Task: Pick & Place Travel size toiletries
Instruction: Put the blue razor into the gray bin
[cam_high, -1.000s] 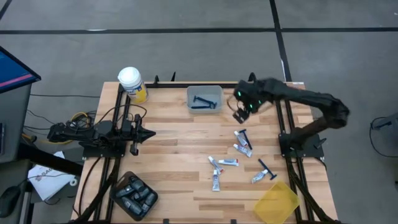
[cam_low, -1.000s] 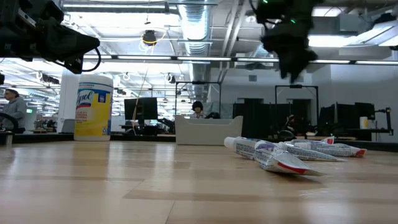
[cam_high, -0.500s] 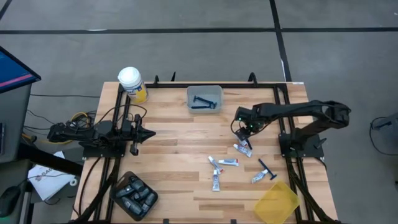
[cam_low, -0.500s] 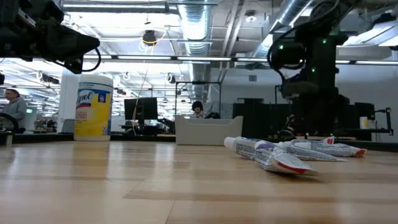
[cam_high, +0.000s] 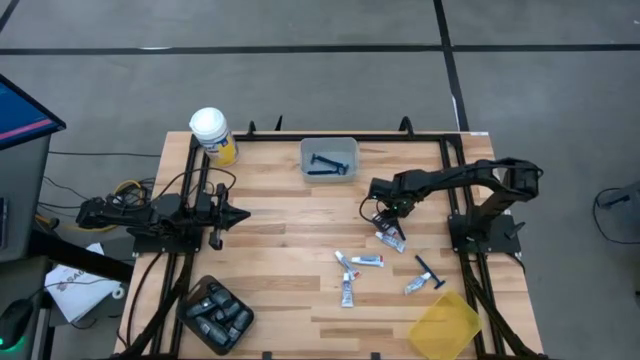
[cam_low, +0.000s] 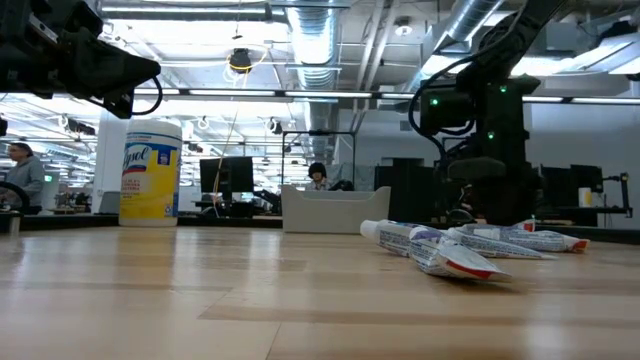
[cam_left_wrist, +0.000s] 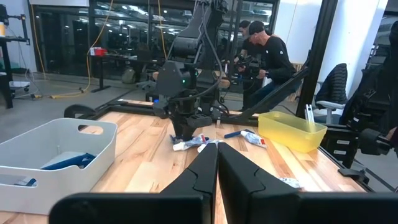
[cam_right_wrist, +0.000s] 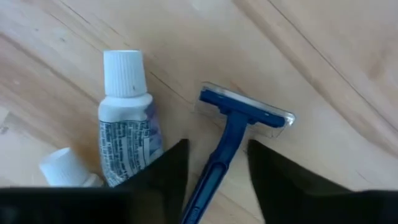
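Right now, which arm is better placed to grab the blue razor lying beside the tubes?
The right. Its gripper is down over the blue razor, one finger on each side of the handle. The left gripper sits shut near the table's left edge, far from it.

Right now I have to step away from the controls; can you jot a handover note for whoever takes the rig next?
Right claw: down at the table, fingers straddling the handle of a blue razor, not yet closed on it. A white tube lies right beside the razor.
Left claw: shut, empty, waiting at the left side of the table.
Done: two blue razors already lie in the grey bin at the far edge.
Left: the razor under the right claw, the tubes mid-table, another razor near the yellow bin. The black tray of dark pods sits at the near left corner.
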